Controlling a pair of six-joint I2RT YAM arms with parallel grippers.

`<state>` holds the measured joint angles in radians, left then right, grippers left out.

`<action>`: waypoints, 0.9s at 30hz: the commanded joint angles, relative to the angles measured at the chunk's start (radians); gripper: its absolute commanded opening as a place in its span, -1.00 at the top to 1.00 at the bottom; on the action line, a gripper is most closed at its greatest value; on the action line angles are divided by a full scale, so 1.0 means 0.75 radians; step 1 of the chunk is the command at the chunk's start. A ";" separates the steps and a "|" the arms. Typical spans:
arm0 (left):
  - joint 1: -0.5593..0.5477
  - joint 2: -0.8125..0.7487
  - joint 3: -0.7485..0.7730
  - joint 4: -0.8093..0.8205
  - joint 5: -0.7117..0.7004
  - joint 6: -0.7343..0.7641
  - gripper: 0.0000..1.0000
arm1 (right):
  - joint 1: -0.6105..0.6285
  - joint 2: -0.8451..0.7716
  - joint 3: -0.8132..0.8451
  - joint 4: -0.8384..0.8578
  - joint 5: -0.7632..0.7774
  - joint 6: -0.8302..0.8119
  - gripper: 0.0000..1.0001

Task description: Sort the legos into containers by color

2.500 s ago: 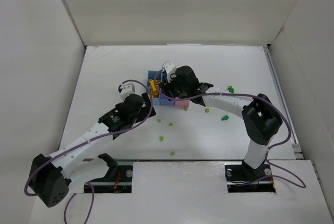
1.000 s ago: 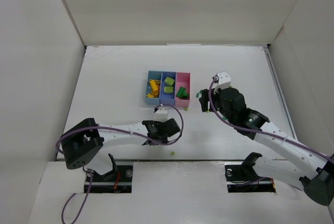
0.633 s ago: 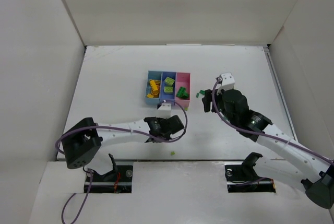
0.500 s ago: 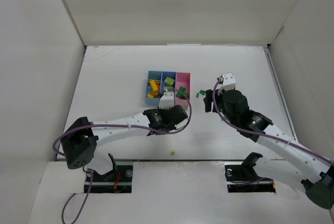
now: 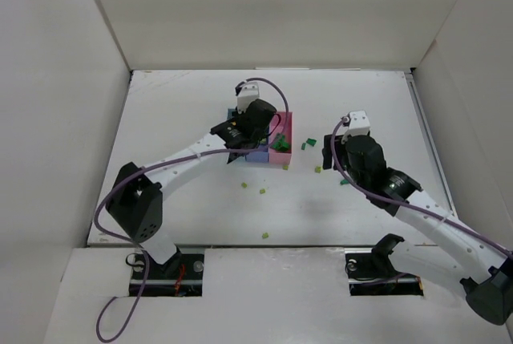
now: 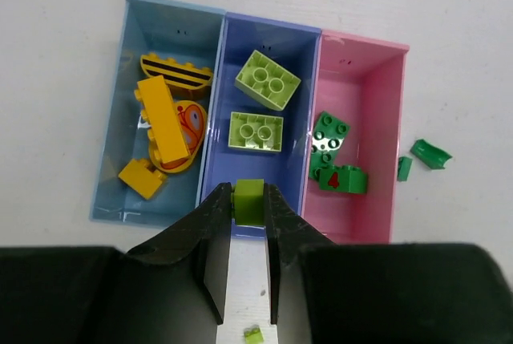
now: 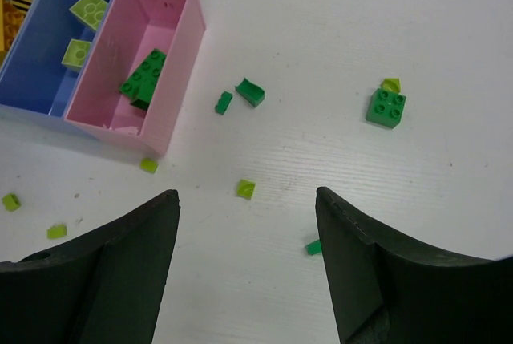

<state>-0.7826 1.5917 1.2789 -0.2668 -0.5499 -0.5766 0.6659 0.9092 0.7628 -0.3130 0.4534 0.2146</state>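
A small lime brick (image 6: 249,202) is pinched between the narrowed fingers of the left gripper (image 6: 249,214), over the near end of the periwinkle bin (image 6: 298,131), where two lime bricks (image 6: 268,79) lie. Yellow-orange pieces (image 6: 164,123) are held in the light blue bin (image 6: 120,137). Dark green bricks (image 6: 329,131), one marked with a red "4", are held in the pink bin (image 6: 373,103). The bins' long axes run parallel, side by side. The right gripper (image 7: 246,200) is spread wide above loose pieces (image 7: 385,107) on the table (image 7: 337,23).

You see yellow-orange bricks (image 6: 164,123), one black-striped piece (image 6: 176,74), in light blue bin (image 6: 160,33); lime bricks (image 6: 268,80) in periwinkle bin (image 6: 258,39); dark green bricks (image 6: 330,131) in pink bin (image 6: 365,87); white desk (image 6: 64,55).
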 commanded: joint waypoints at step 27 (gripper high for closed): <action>0.082 -0.187 -0.159 0.067 0.218 0.045 -0.84 | -0.041 0.291 0.069 -0.110 -0.146 0.145 -0.48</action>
<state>-0.7197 1.5612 1.2243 -0.2131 -0.3923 -0.4950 0.6411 1.0683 0.7715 -0.3664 0.3500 0.2649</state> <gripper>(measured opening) 0.886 0.741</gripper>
